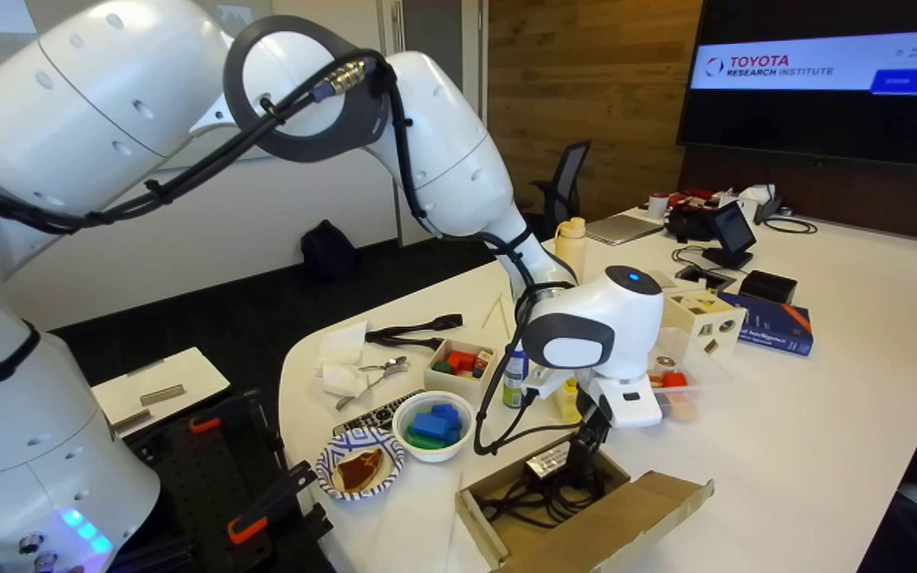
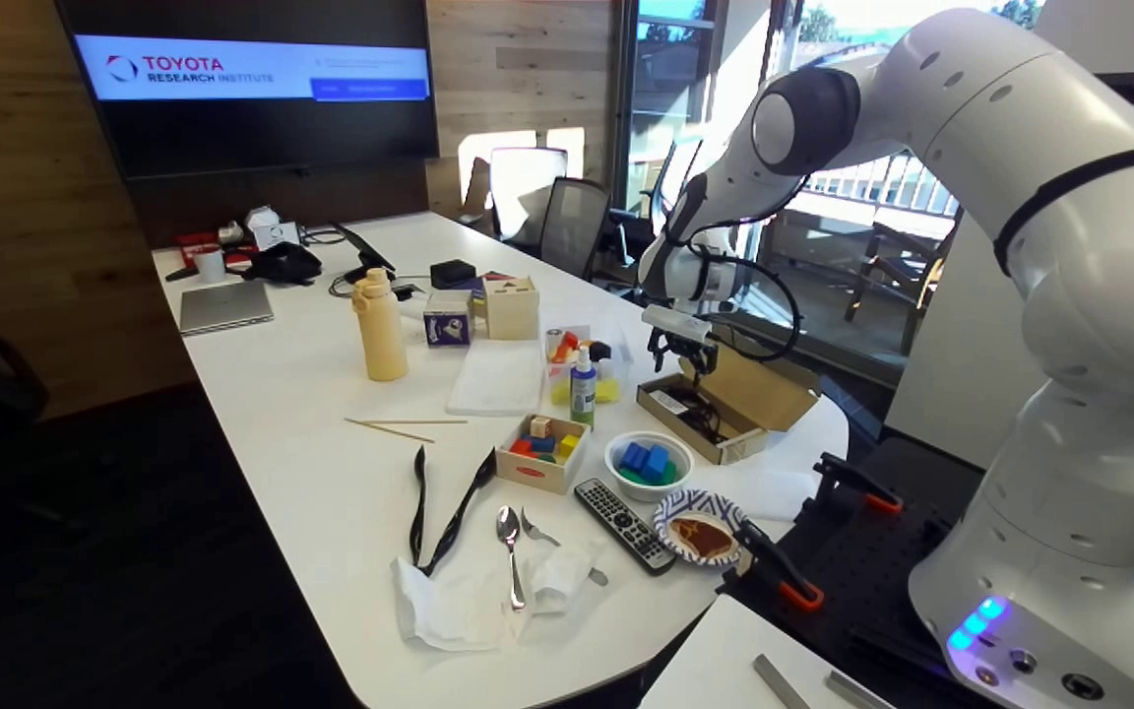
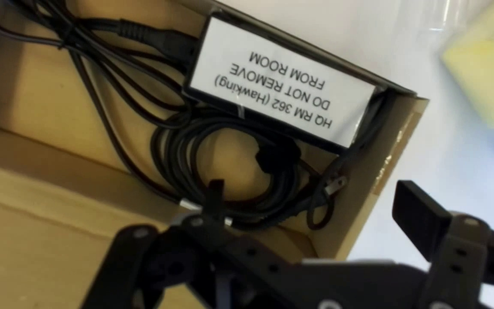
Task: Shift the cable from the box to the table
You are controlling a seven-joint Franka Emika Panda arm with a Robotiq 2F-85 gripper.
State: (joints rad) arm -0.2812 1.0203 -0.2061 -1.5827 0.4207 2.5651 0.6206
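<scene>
Black and two-fingered, the robot gripper [image 3: 309,189] has its fingers spread wide and holds nothing. In the wrist view, its left finger is over the edge of the thin black looped cable [image 3: 174,146], but I cannot tell if they touch. Its right finger is over the big smooth white table [image 3: 380,240], outside the shallow tan cardboard box [image 3: 358,197], so the box's end wall shows between them. I think the job now is to get a good grab. Squeezing here could pinch the cardboard wall, so slide left first, until both fingers fit inside. Then go down, squeeze the fat bunch of loops, and lift slowly, in case a loop snags and drags the box along. The cable lies in the box, wound into a round ring with a black lump [image 3: 277,156] on it. A shiny metal plug tip [image 3: 336,184] pokes out at the right, and looser strands stretch away to the left. Beside the ring, at the far wall, is a chunky, white-labelled black block [image 3: 272,86]. It looks heavy to me and may swing when the cable goes up
</scene>
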